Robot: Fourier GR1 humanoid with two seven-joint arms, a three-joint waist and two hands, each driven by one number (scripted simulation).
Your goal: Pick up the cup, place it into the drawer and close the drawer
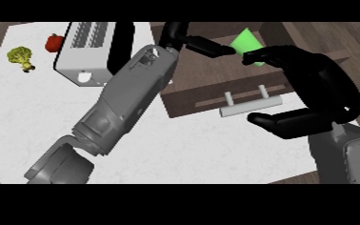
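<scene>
the open drawer (211, 83) juts out at the view's right, its handle (250, 106) on the near front. the cup (248, 44) sits above the drawer's far part, between the left hand (184, 39) and the right hand (320, 93). on the counter (197, 148) to the left stands a toaster (84, 52); left of it lie a red pepper (53, 43) and, nearer the edge, a broccoli floret (21, 57).

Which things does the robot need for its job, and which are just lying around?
For the job:
- bright green cup
- brown wooden drawer with white handle
- right robot hand
- left robot hand

Just lying about:
- white toaster
- red pepper
- yellow-green broccoli
</scene>
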